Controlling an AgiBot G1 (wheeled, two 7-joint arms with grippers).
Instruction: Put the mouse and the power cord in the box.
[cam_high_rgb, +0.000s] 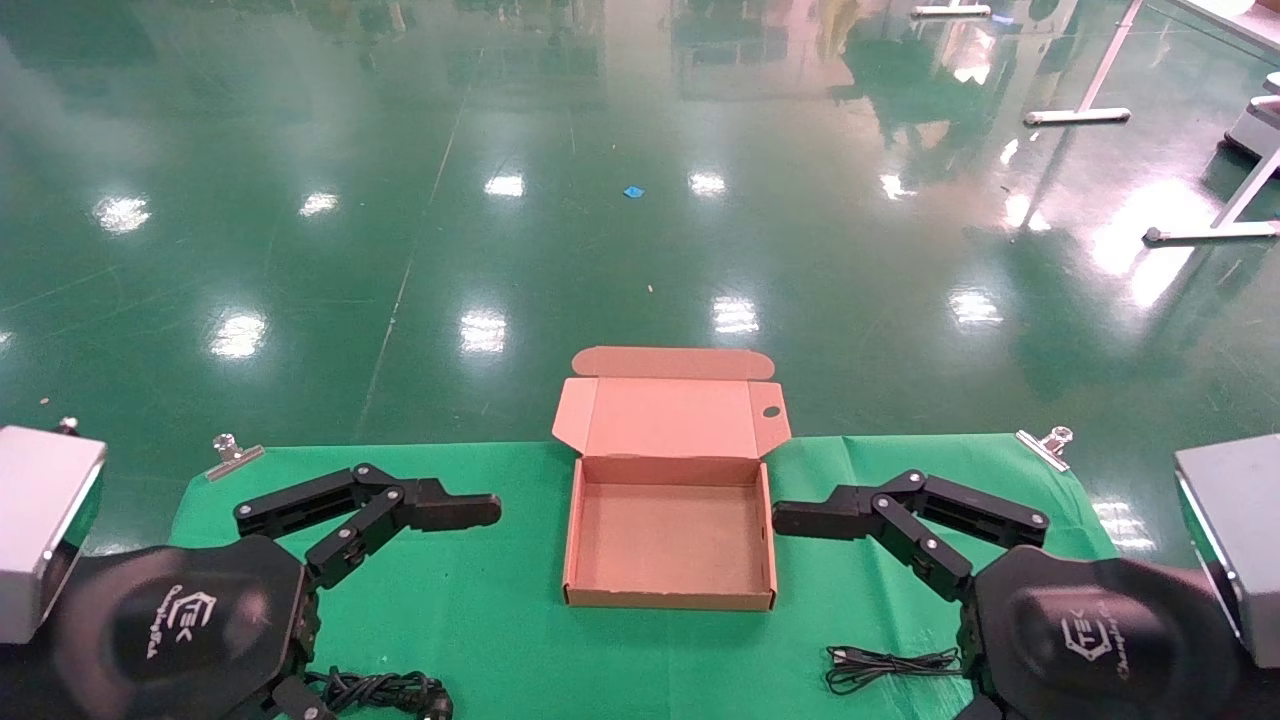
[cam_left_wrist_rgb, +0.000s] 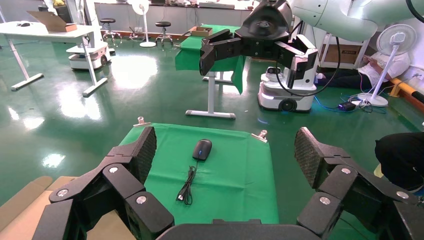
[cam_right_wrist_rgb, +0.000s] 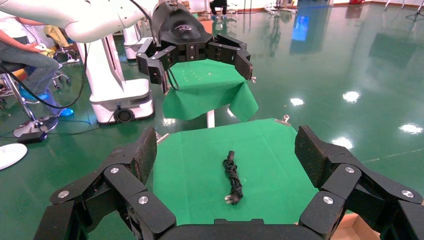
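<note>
Closest to me in the head view sit both wrists, and tucked beneath them are the two things I have to move. Under my left gripper (cam_high_rgb: 440, 505) lies the power cord (cam_high_rgb: 385, 690), a tied bundle at the near edge of the green cloth (cam_high_rgb: 480, 610). My right gripper (cam_high_rgb: 815, 520) has the mouse cable (cam_high_rgb: 885, 668) trailing out beside it; the mouse (cam_left_wrist_rgb: 202, 149) itself shows only in the left wrist view, near the cloth's middle. Both grippers stand wide open, holding nothing, flanking the open box (cam_high_rgb: 668, 598) at the centre.

What matters next, I judge: each item lies behind and below its own arm, toward me, so either arm must pull back and drop. The cord's long axis runs left-right along the near edge of the cloth.
</note>
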